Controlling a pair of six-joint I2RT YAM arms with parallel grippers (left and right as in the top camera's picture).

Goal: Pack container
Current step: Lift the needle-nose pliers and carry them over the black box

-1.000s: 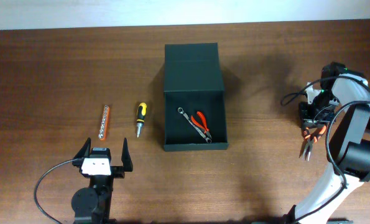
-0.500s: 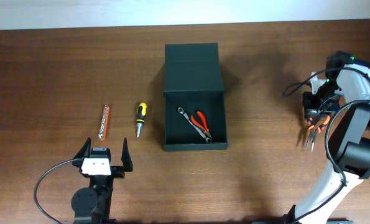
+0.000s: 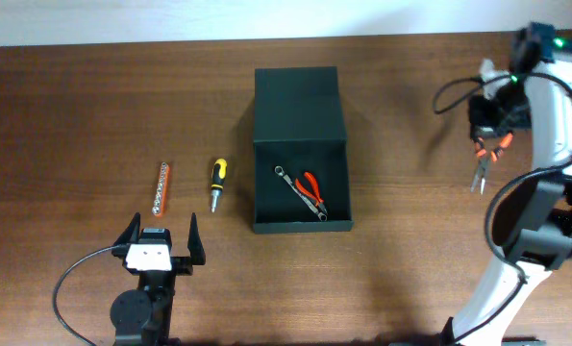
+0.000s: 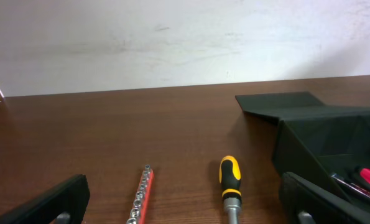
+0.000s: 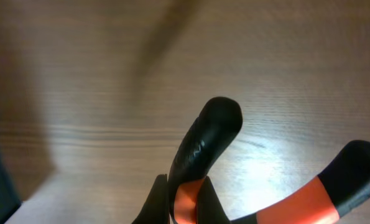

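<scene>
The dark green-black container (image 3: 301, 149) lies open at mid-table, its flap lid (image 3: 296, 104) folded back; inside rest red-handled pliers (image 3: 311, 189) and a small wrench (image 3: 287, 178). My right gripper (image 3: 489, 135) is shut on one handle of a pair of orange-and-black long-nose pliers (image 3: 481, 163), which hang off the table at the far right. The right wrist view shows the fingers (image 5: 206, 199) pinching that handle (image 5: 203, 146). My left gripper (image 3: 161, 240) stands open near the front left, nothing between its fingers (image 4: 54, 202). A yellow-black screwdriver (image 3: 217, 181) and an orange socket rail (image 3: 162, 187) lie ahead of it.
The container's corner (image 4: 321, 134) shows at the right of the left wrist view, with the screwdriver (image 4: 230, 186) and socket rail (image 4: 141, 196) between the open fingers. A pale wall runs behind the table's far edge (image 3: 266, 40).
The right gripper has closed on the long-nose pliers and lifted them off the table, moving toward the far edge. The left arm has not moved.
</scene>
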